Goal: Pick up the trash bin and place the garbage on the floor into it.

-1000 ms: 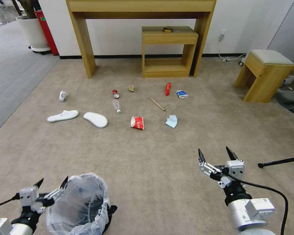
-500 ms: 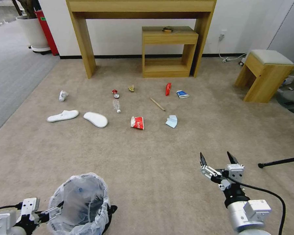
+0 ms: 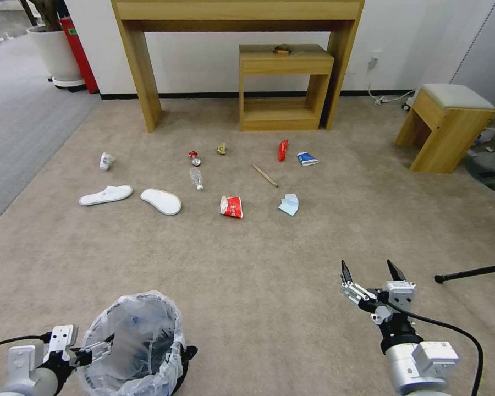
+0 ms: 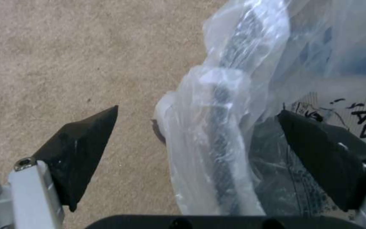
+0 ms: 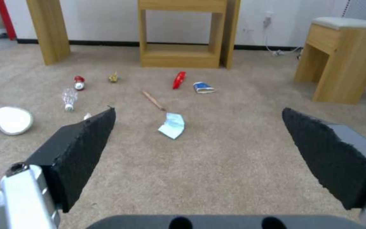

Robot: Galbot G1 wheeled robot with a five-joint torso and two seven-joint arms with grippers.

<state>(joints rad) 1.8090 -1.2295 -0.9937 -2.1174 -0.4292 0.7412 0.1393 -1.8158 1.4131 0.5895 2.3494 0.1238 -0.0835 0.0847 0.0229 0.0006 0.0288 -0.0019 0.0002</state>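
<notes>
**Bin rim straddled, not yet gripped; all litter still on carpet**

Left gripper [image 4: 198,140]: jaws wide apart, one fingertip [image 4: 85,140] outside over carpet, the other [image 4: 318,149] inside the bag-lined mouth. The wall of the trash bin [image 4: 221,152] and its crinkly liner [image 4: 251,47] run between them, touching neither pad as far as I can tell. In the head view this gripper [image 3: 96,347] sits at the bin's 9 o'clock, low at the frame's 7 o'clock.

Right gripper [image 3: 371,275]: jaws apart, empty, hanging above bare carpet at the frame's 5 o'clock, aimed toward the litter.

Progress, my judgement: very early. The trash bin [image 3: 135,344] stands on the floor [image 3: 247,264], not lifted. Nothing collected. Still lying out: two white slippers [image 3: 105,194] [image 3: 160,201], crumpled paper [image 3: 106,161], clear bottle [image 3: 196,178], crushed red can [image 3: 193,157], red-white cup [image 3: 231,207], light-blue mask [image 3: 289,204], wooden stick [image 3: 264,175], red wrapper [image 3: 282,149], blue-white cup [image 3: 307,159], yellow wrapper [image 3: 221,148].

Room to move:
- Open carpet between grippers and litter, no obstacle.
- Console table [image 3: 148,99] and small shelf unit [image 3: 283,88] back the litter at 12 o'clock.
- Stool [image 3: 445,126] at 2 o'clock.
- Black tripod leg [image 3: 470,271] lies near the right gripper at 3 o'clock; likely a snag risk.
- Grey carpet edge [image 3: 22,121] at 10 o'clock.
</notes>
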